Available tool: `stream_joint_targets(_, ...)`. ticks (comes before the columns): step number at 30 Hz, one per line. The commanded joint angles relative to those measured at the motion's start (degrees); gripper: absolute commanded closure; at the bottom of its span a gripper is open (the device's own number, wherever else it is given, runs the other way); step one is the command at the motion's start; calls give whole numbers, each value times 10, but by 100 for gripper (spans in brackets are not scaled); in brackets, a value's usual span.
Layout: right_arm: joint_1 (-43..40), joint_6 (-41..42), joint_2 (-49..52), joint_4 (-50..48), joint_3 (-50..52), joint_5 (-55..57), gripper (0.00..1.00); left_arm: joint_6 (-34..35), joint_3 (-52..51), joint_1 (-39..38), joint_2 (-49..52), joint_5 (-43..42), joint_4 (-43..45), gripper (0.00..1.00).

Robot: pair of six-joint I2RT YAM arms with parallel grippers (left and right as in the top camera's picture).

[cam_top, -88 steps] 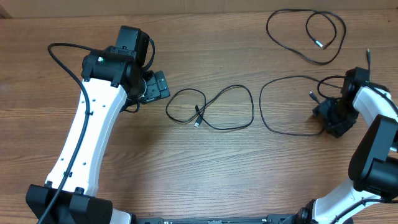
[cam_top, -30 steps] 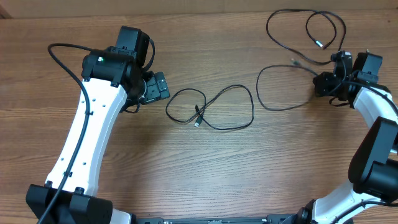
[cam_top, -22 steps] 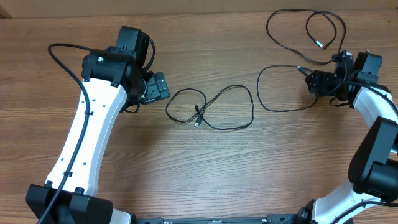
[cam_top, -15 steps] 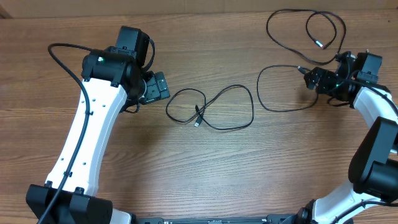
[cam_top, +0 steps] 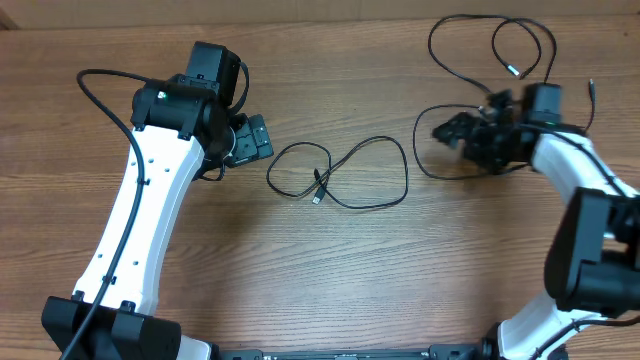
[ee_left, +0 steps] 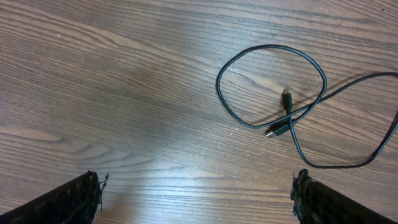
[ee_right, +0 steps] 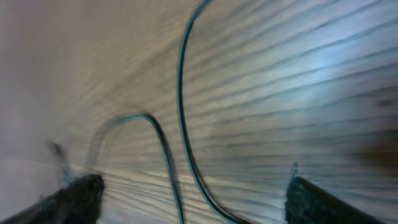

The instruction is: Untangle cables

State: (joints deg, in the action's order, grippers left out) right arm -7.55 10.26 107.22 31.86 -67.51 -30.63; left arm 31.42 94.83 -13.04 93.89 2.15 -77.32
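The right gripper (cam_top: 462,142) has swung left since the earlier overhead frames, from the table's right edge to a spot over the right cable (ee_right: 180,93), and that cable's loop now looks a little tighter.

At the left of the wooden table (cam_top: 300,290), the left arm (cam_top: 140,220) reaches up from the near edge. The left gripper (cam_top: 255,140) sits just left of the middle cable (ee_left: 273,48) without touching it. In the left wrist view its fingertips (ee_left: 81,196) sit at the two lower corners, spread wide with only bare wood between them.

The middle cable lies flat near the table's centre in a loose figure-eight. Its two plug ends (ee_left: 286,98) rest close together where the strands cross.

Further right, at the back of the table, the far cable (cam_top: 431,42) lies in its own open loops, apart from the middle cable. One small plug tip (cam_top: 512,71) lies inside the loops.

Just in front of it, the right cable forms a loop on the wood, with its right part hidden under the right gripper. The right wrist view is blurred, but the dark fingertips (ee_right: 78,193) stand far apart at the lower corners. Two strands of the cable run across the wood between them, and neither is pinched.
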Motion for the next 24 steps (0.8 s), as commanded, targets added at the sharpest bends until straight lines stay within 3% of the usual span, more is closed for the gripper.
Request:
stream_joint_targets(1,57,8,-5,16,-11,189,21,5,-2,2,5,-3,-7,0)
stream_joint_targets(7,112,109,-5,65,-11,272,0,5,-2,2,5,-3,-6,1)
stream_joint_targets(13,112,177,-5,100,-23,249,0,5,-2,2,5,-3,-8,1)
stream_joint_targets(20,81,180,-5,160,-69,95,0,3,-2,2,5,-3,-5,0)
stream_joint_targets(24,75,190,-5,166,-68,104,5,3,-2,2,5,-3,3,1)
